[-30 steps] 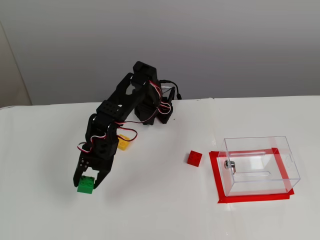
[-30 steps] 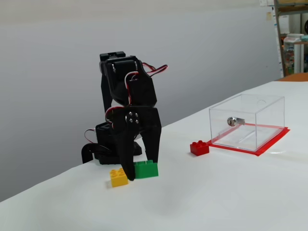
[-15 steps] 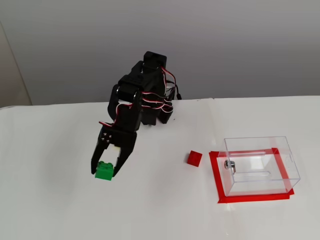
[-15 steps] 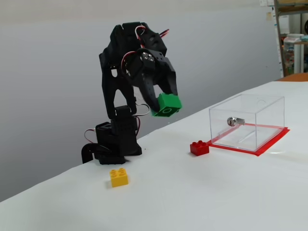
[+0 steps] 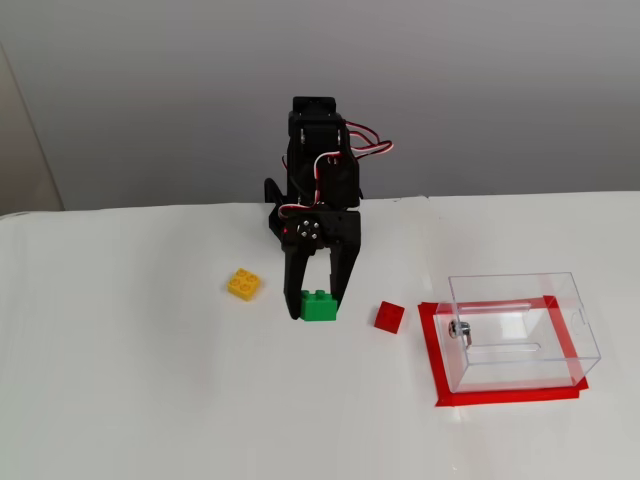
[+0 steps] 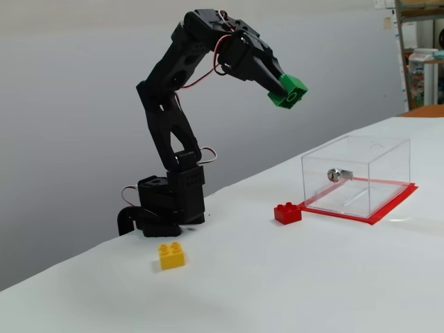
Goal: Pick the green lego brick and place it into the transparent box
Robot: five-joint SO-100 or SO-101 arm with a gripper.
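My gripper point(image 5: 318, 302) is shut on the green lego brick point(image 5: 320, 307). In a fixed view from the side the gripper point(image 6: 282, 86) holds the brick point(image 6: 290, 92) high above the white table, to the left of and above the transparent box point(image 6: 388, 173). The box point(image 5: 510, 287) stands open-topped and empty on a red tape frame point(image 5: 432, 345) at the right. It has a small metal fitting point(image 5: 459, 328) on its left wall.
A red brick point(image 5: 389, 316) lies just left of the box, also seen from the side point(image 6: 287, 213). A yellow 2x2 brick point(image 5: 244, 284) lies left of the arm and shows in front of the arm's base point(image 6: 171, 255). The white table point(image 5: 150, 400) ends at a grey wall.
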